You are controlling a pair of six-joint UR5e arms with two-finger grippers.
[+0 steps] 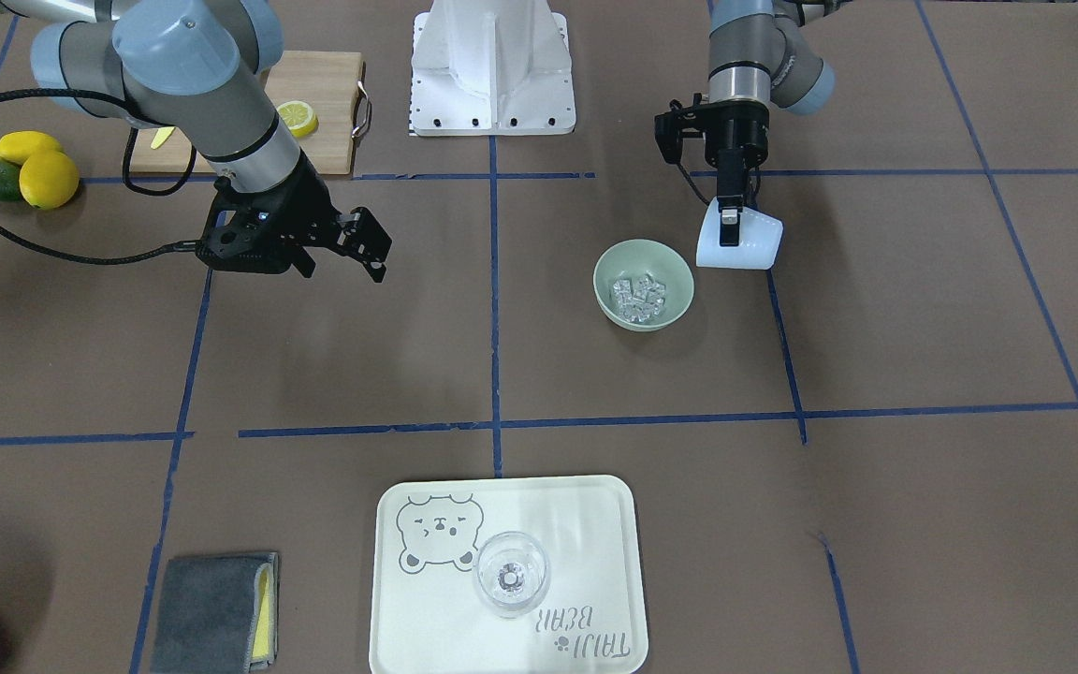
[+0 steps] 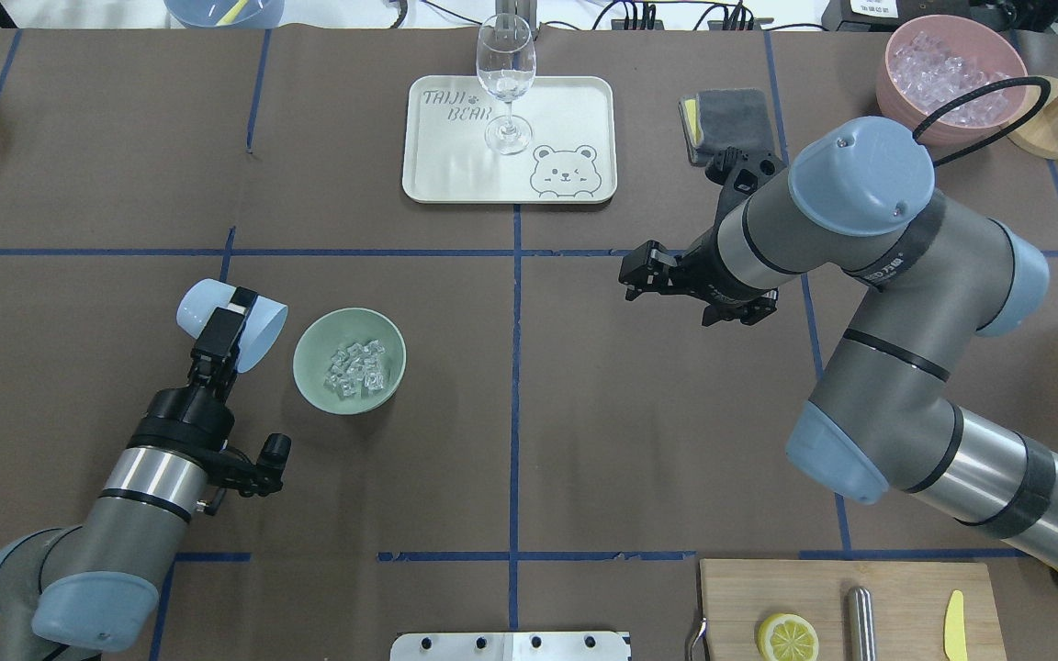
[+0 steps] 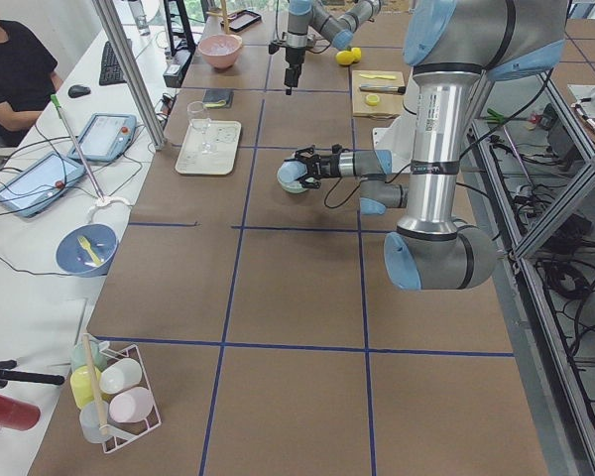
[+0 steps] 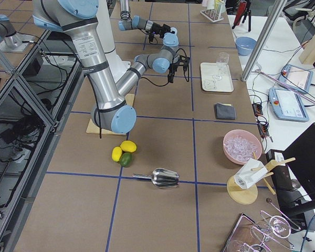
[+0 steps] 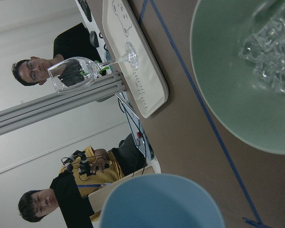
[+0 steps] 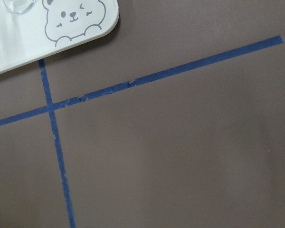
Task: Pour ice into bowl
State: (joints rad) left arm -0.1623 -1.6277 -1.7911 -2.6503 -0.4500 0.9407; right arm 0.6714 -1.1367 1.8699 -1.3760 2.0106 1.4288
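Observation:
The pale sage-green bowl (image 2: 349, 360) stands on the table and holds a heap of clear ice cubes (image 2: 356, 369); both also show in the front view, the bowl (image 1: 643, 283) and the ice (image 1: 640, 297). My left gripper (image 2: 228, 323) is shut on a light blue cup (image 2: 258, 336), tilted on its side with its mouth toward the bowl, just left of it. The cup (image 1: 740, 241) looks empty. In the left wrist view the cup rim (image 5: 159, 202) and bowl (image 5: 228, 90) show. My right gripper (image 2: 635, 275) hovers open and empty over the table's middle.
A cream tray (image 2: 566, 110) with a clear stemmed glass (image 2: 505, 83) stands at the far side. A grey cloth (image 2: 731, 124) and a pink tub of ice (image 2: 947, 78) are far right. A cutting board (image 2: 896, 606) with a lemon slice is near right.

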